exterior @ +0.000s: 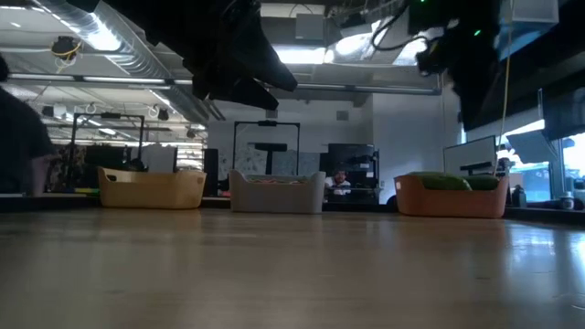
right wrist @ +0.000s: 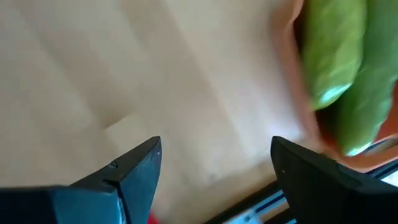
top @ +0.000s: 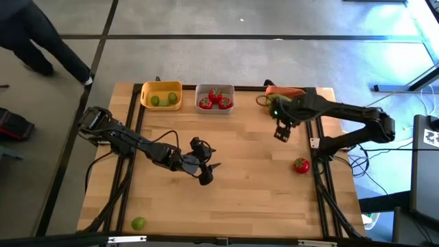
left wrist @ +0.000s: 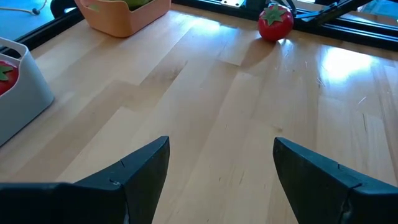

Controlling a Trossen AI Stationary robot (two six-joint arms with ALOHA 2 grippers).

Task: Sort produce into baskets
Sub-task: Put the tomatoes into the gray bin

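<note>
The loose tomato is lying nearer the right jaws, which are hanging apart and empty; the left jaws are also gaping, farther off.

Wide bare wood is lying open across the table middle and front. My left gripper, fingers apart, is hanging over the centre w/ nothing under it. My right gripper, also spread, is sitting just in front of the orange basket. Back edge is being blocked by yellow basket, grey basket & orange one. Loose obstacles: tomato near right edge, lime at front left.
</note>
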